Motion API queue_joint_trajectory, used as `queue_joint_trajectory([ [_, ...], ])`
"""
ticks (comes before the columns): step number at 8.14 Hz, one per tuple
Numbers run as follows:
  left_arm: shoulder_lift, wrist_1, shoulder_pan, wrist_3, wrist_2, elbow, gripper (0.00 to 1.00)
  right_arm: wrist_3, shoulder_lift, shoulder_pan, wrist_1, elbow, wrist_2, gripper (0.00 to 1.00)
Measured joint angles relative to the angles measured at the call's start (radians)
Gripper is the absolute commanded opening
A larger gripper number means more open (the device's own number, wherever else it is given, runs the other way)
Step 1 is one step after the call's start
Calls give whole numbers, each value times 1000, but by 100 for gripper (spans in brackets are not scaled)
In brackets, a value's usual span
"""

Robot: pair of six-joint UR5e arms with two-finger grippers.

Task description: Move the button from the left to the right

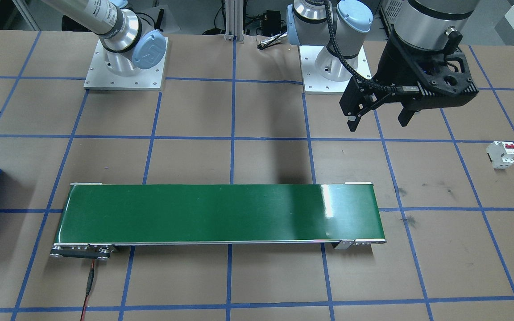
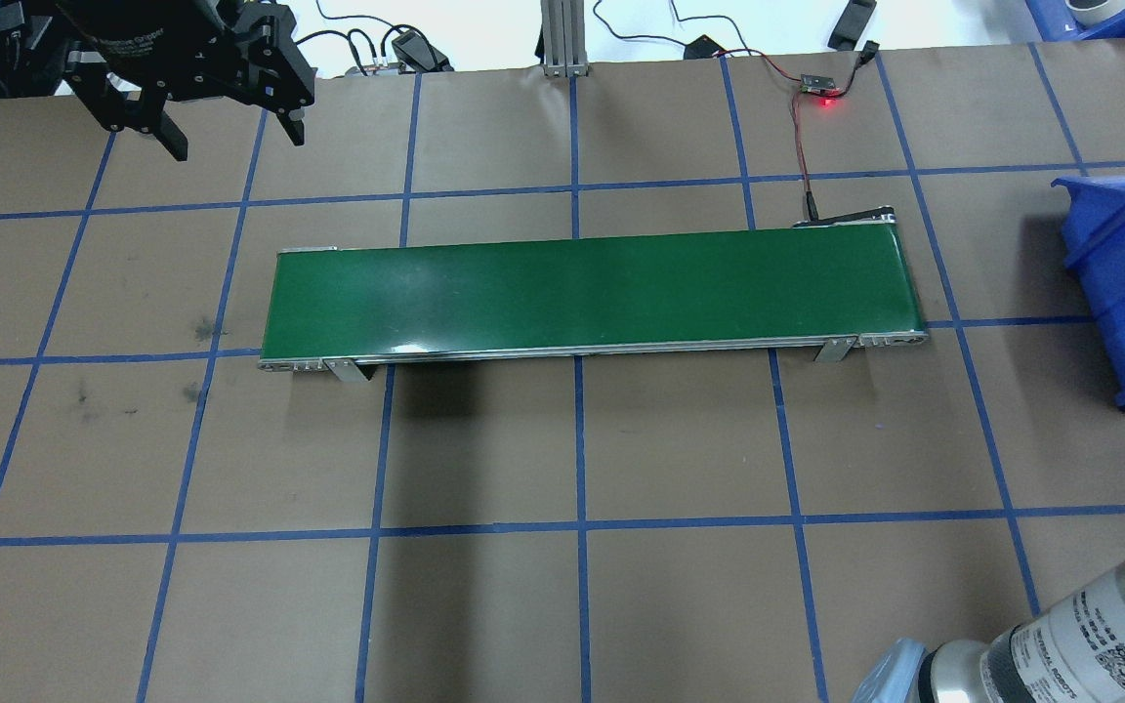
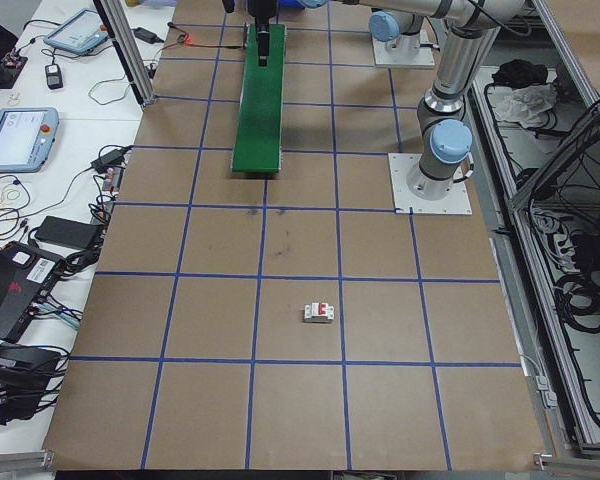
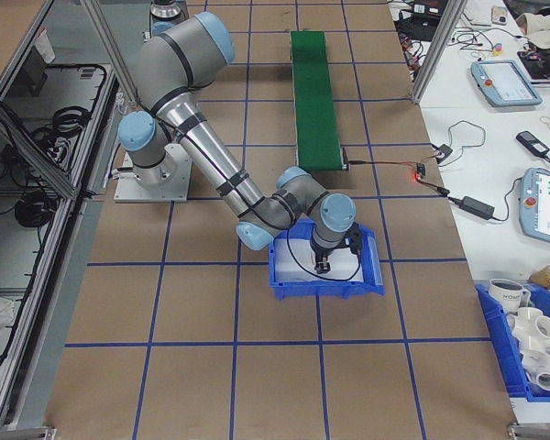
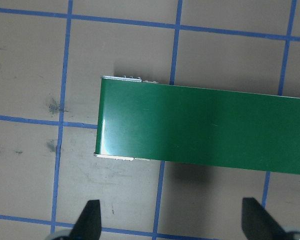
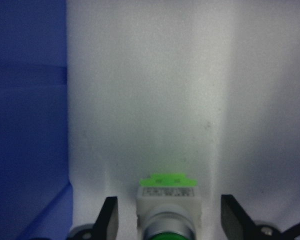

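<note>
Small, light, rigid button on white foam in the blue bin, best pinched across its squarish body; right gripper jaws apart astride it, left gripper likewise spread.

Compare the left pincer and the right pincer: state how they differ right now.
The left pincer hangs open above bare table near the conveyor belt's end; the right pincer is lowered into the blue bin. The left pincer has nothing between its fingers, while the right pincer's fingers straddle the button without touching it. The left pincer's fingers sit wider apart in its wrist view. Both are black, two-fingered and open.
</note>
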Motion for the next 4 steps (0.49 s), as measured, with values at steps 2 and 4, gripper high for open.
queue_joint_trajectory([
  [2,1,0,0,0,0,0,100,-1,-23,0,1,-1,-13,100],
  [4,2,-1,0,-1,0,0,100,2,-109,0,47,-2,-34,100],
])
